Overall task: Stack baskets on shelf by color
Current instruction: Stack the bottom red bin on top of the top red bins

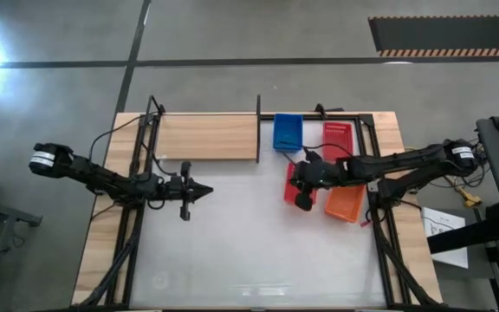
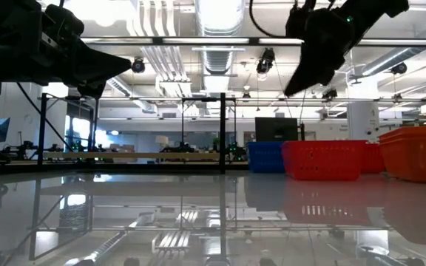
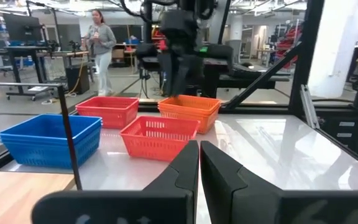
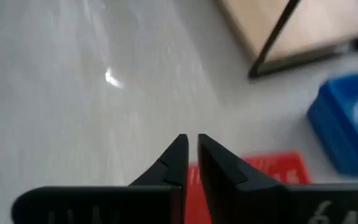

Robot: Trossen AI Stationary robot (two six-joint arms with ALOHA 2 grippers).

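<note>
Bright ceiling lights glare on the glossy tabletop (image 2: 220, 214); the right wrist view seems motion-blurred.

Left arm stretched in from the table's left side, wrist level, left gripper (image 1: 204, 192) pointing toward table centre, fingers (image 3: 185, 168) pressed together, nothing between them; right arm reaching in from the right side, elbow bent, raised; right gripper (image 4: 191, 149) angled downward, fingertips nearly touching, slim gap, nothing held.

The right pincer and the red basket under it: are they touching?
Apart. The low view shows the right pincer hanging high in the air, with clear open space between its tip and the rim of the red basket on the table.
</note>
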